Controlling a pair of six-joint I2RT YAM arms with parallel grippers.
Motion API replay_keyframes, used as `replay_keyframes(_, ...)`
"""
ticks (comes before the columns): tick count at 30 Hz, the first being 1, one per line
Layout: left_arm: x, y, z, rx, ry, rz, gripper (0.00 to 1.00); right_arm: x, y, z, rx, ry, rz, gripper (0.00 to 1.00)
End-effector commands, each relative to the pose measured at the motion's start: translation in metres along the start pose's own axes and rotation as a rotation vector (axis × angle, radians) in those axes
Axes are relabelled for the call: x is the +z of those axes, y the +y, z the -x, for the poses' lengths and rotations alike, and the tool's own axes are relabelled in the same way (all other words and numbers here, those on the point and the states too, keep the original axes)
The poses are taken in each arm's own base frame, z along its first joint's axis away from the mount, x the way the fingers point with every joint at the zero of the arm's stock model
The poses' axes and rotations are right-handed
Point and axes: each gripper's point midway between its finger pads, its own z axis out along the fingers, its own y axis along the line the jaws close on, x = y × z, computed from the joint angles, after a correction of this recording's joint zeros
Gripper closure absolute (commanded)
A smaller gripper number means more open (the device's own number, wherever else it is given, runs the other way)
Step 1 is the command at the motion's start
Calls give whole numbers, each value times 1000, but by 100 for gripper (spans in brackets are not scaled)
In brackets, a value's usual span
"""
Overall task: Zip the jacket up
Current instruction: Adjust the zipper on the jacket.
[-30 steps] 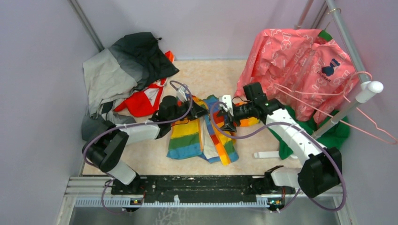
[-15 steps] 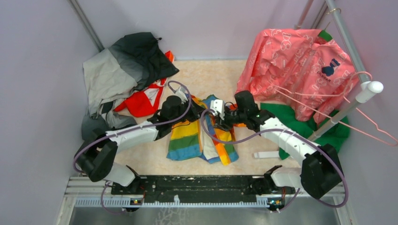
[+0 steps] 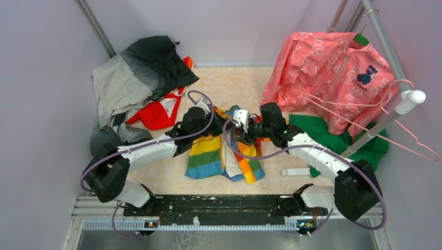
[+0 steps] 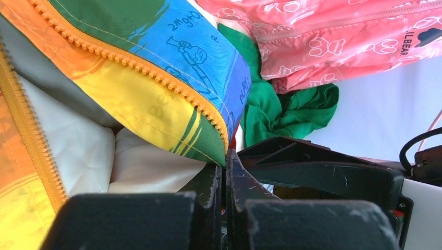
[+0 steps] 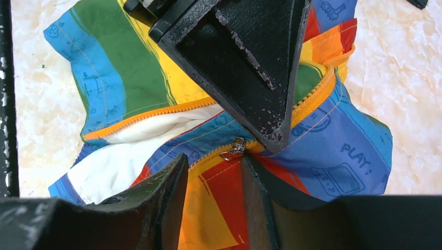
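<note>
Counter [image 3: 234, 83]: pale marbled top, purple walls [image 3: 41, 78] around it.
Jacket [image 3: 206, 153]: mid-counter between both grippers, lying open, lining showing, zipper [image 4: 130, 60] undone.
Left gripper [image 4: 225, 172]: jaws pressed together on the jacket's hem corner at the zipper end.
Right gripper [image 5: 213, 162]: jaws half apart astride the other zipper edge, cloth in the gap, pull [image 5: 234, 149] just past the tips. Cannot tell if it grips.
Change vs 1 s ago: left arm [image 3: 146, 148] stretched flatter, elbow further left. Right arm [image 3: 312, 151] shifted a little, gripper still over the jacket, jaws narrower. Jacket in the same spot.
Change vs half a second ago: almost none.
Count: 2 arms, 2 grippers, 1 rainbow jacket, 1 pink garment [image 3: 328, 67] on the rail [image 3: 383, 41], 1 grey-black jacket [image 3: 130, 78] back left, 1 red cloth [image 3: 156, 112] beside it, 1 green cloth [image 3: 333, 140] under the pink.
</note>
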Motion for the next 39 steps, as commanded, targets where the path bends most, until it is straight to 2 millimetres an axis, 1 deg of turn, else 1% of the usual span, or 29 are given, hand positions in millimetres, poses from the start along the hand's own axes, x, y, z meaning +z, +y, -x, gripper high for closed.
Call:
replay_keyframes(1, -6, -36, 7, -18, -24, -91, 100, 3, -6, 17, -36, -53, -35, 59)
replay_keyframes(7, -9, -41, 6, -24, -25, -105, 100, 1, -14, 18, -23, -49, -85, 72)
replay_keyframes(10, -10, -40, 6, -19, -33, -97, 100, -1, -16, 20, -22, -50, -94, 78)
replay_keyframes(16, -14, -30, 12, 16, -72, -49, 100, -11, -15, 17, -14, -63, -71, 82)
replay_keyframes(19, -14, -27, 12, 29, -74, -40, 100, -14, -9, 18, -17, -79, -28, 83)
replay_keyframes(23, -11, -26, 11, 53, -65, -39, 100, -14, 7, 19, -22, -106, 57, 87)
replay_keyframes(25, -10, -25, 11, 69, -64, -40, 100, -13, 11, 21, -16, -118, 80, 87)
replay_keyframes(28, -10, -25, 9, 82, -62, -57, 100, -12, 10, 21, -3, -123, 76, 85)
replay_keyframes(32, -11, -28, 7, 41, -50, -71, 100, -9, -2, 17, 29, -110, 5, 75)
replay_keyframes(35, -13, -35, 6, -3, -51, -75, 100, -7, -11, 12, 35, -96, -51, 68)
replay_keyframes(38, -15, -40, 6, -43, -57, -74, 100, -6, -11, 10, 43, -89, -59, 67)
replay_keyframes(39, -15, -40, 7, -55, -61, -68, 100, -6, -13, 14, 31, -105, -67, 67)
